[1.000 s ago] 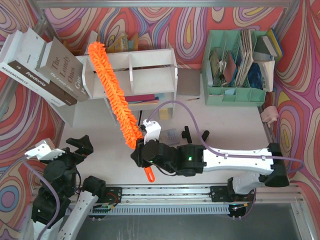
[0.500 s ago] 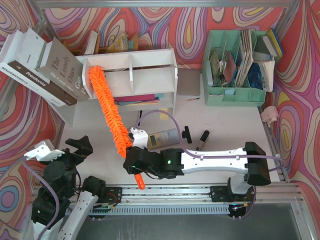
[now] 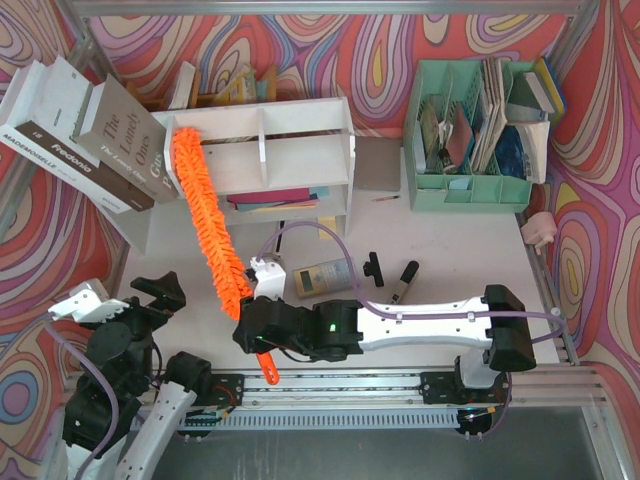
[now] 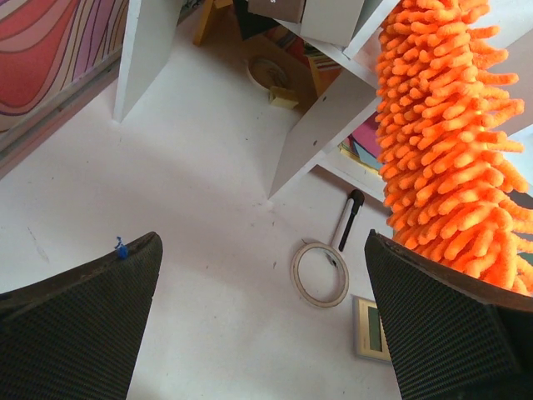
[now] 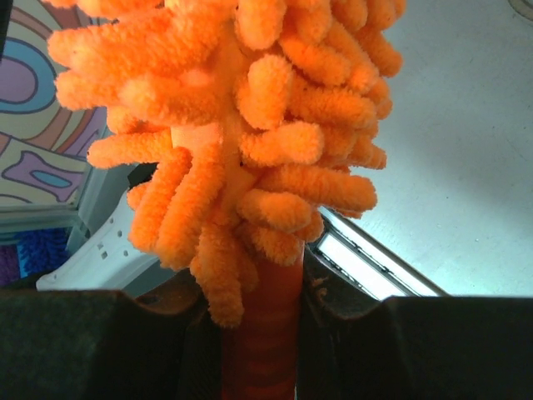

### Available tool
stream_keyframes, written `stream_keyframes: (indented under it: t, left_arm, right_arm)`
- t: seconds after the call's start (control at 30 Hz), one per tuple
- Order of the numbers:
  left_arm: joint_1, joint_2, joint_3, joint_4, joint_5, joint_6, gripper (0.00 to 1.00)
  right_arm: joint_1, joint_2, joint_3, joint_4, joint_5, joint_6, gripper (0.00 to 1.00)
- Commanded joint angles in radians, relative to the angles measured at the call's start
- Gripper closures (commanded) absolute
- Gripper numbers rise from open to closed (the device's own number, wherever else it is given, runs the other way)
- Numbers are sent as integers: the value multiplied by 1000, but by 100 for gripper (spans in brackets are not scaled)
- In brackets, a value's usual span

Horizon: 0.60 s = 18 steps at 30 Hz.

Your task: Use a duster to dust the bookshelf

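Two robot arms rise from the near edge of a white table (image 3: 450, 250). The left gripper (image 4: 262, 242), at near left, hangs with its two fingers spread wide and nothing between them. The right gripper (image 5: 260, 337), reaching across to near centre-left, has its fingers closed tight on the thin orange handle of the one duster (image 3: 205, 215). The fluffy orange head slants away and leftward from that grip. Its tip lies over the left end of the one white bookshelf (image 3: 305, 150). It seems to touch the top board there, though the overhead view does not settle it.

Just beyond the right arm lie three small things in a row: a tan box (image 3: 322, 275), a black knob (image 3: 372, 267) and a black marker (image 3: 405, 278). The left wrist camera shows one tape ring (image 4: 296, 268) on the table near the shelf's foot.

Three large books (image 3: 125, 140) lean close by the shelf's left end, so room is tight there. A flat grey-brown thing and a small pen lie between the shelf and the one mint organizer (image 3: 470, 190) at far right.
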Motion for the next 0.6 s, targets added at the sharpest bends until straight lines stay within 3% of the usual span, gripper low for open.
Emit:
stream_keyframes:
  t: [0.0,0.33,0.57]
  left_arm:
    - [1,-9,4,-3,4,-3,2]
    - [0,-12,4,-1,6,-3,2]
    - [0,-15,5,-3,6,-2,2]
  right_arm:
    - [11,5,57,35,10,-6,100]
    - [-48,20,-6,-1,-93,118,100]
    - [15,-8,50,47,27,-7,100]
